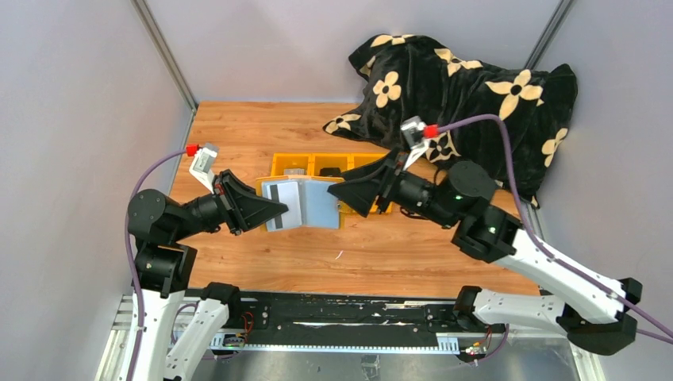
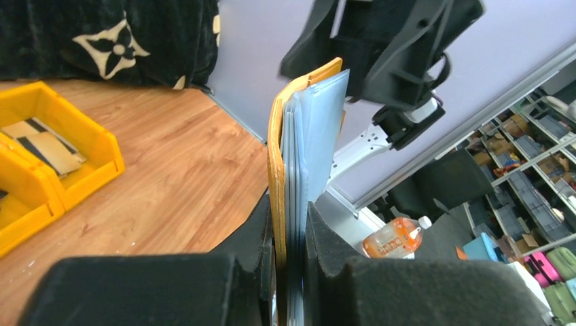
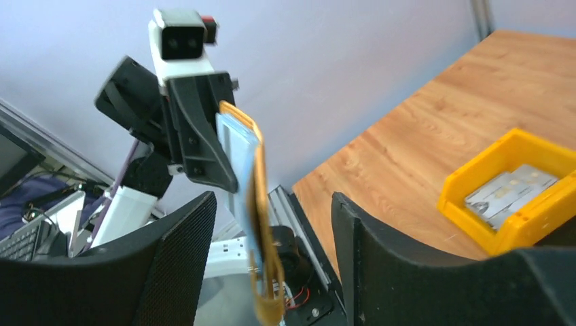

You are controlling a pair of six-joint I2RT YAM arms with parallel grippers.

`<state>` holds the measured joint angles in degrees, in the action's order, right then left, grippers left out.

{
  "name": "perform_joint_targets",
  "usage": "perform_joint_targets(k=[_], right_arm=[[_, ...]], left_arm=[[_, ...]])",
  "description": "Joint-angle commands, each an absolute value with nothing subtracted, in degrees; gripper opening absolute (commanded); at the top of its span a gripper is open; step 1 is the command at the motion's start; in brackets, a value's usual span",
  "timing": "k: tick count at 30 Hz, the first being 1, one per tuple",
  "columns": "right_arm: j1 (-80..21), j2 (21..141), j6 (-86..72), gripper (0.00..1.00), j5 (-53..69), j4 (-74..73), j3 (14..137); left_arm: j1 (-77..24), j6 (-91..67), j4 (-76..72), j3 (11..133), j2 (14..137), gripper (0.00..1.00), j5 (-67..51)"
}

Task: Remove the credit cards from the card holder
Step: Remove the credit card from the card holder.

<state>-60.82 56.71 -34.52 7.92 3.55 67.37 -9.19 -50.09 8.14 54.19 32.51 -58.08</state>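
The mustard-yellow card holder (image 1: pixel 321 206) hangs open above the table between the two arms, its grey-blue inner face toward the top camera. A pale credit card (image 1: pixel 287 202) with a black stripe lies against its left half. My left gripper (image 1: pixel 278 210) is shut on the holder's left edge. In the left wrist view the yellow cover and grey-blue leaves of the card holder (image 2: pixel 277 156) stand edge-on, pinched in my left gripper (image 2: pixel 289 227). My right gripper (image 1: pixel 337 198) is open at the holder's right edge. In the right wrist view the card holder (image 3: pixel 261 197) hangs inside my right gripper (image 3: pixel 270 204), touching neither finger.
A yellow three-compartment tray (image 1: pixel 279 165) stands behind the holder, with loose cards (image 3: pixel 509 193) in more than one compartment. A black flower-patterned cloth bundle (image 1: pixel 468 87) fills the back right corner. Grey walls close in the left, back and right sides.
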Motion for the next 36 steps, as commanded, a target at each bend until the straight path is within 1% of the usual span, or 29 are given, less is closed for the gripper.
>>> perform_joint_targets(k=[1, 2, 5, 8, 12, 19, 23, 30, 36], right_arm=[[-59.9, 51.9, -32.1, 0.67, 2.8, -1.4, 72.0], [-59.9, 51.8, -32.5, 0.67, 3.8, -1.3, 72.2], [-59.9, 53.4, -34.8, 0.67, 12.2, 1.3, 73.1], [-60.4, 57.9, -37.2, 0.67, 20.2, 3.0, 74.2], [-61.0, 62.8, -38.9, 0.67, 24.6, 2.8, 74.3], [-61.0, 67.5, -37.0, 0.66, 23.2, -2.8, 74.0], [-61.0, 68.8, -37.3, 0.64, 23.5, -2.0, 73.0], [-61.0, 69.7, -38.2, 0.52, 21.5, -1.7, 72.7], [-61.0, 71.3, -39.3, 0.44, 21.2, 0.4, 74.6]], left_arm=[[-9.3, -43.4, 16.0, 56.9, 33.2, 0.0, -55.5], [-9.3, -42.5, 17.2, 57.3, 33.5, 0.0, -54.7], [-9.3, -39.1, 21.2, 57.9, 34.1, 0.0, -51.8], [-9.3, -36.9, 23.8, 58.4, 35.0, 0.0, -49.7], [-9.3, -36.6, 24.2, 59.1, 35.4, 0.0, -49.9], [-9.3, -38.8, 21.3, 59.5, 34.9, 0.0, -53.2], [-9.3, -41.8, 17.6, 58.9, 34.2, 0.0, -55.6], [-9.3, -46.6, 12.6, 58.6, 32.9, 0.01, -59.1], [-9.3, -46.2, 13.4, 58.1, 32.3, 0.03, -58.1]])
